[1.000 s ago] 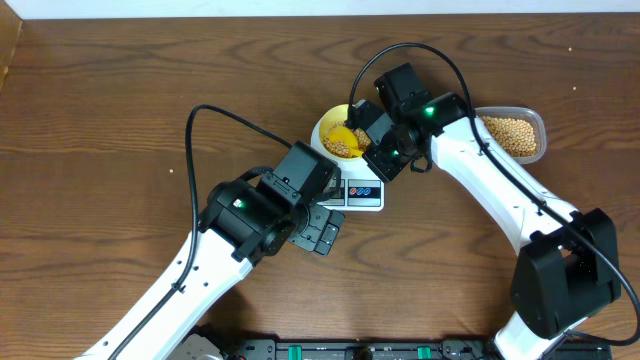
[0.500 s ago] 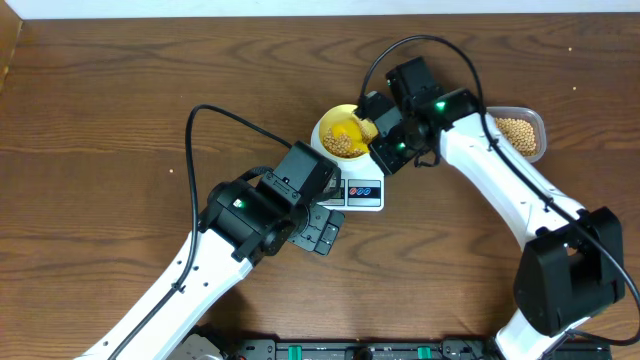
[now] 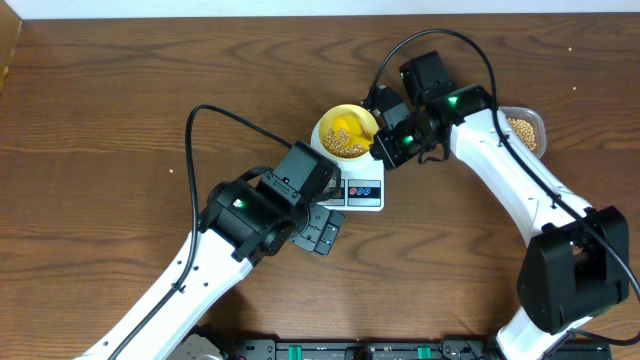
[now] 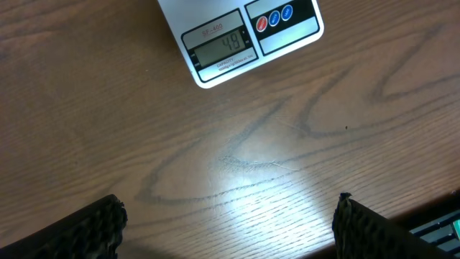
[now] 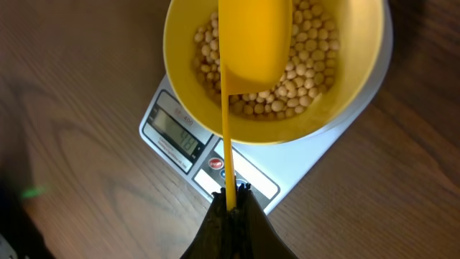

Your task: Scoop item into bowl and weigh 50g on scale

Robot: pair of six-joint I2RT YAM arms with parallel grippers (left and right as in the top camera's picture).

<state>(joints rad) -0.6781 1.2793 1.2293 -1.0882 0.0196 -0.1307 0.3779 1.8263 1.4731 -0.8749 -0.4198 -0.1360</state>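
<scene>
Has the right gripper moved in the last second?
Yes: the right gripper moved slightly up and right in the overhead view, away from the scale.

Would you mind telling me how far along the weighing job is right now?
Done: beans lie in the bowl on the scale, whose display seems to read 49. In hand: the right pincer holds the scoop over the bowl. Left: probably a tiny top-up.
</scene>
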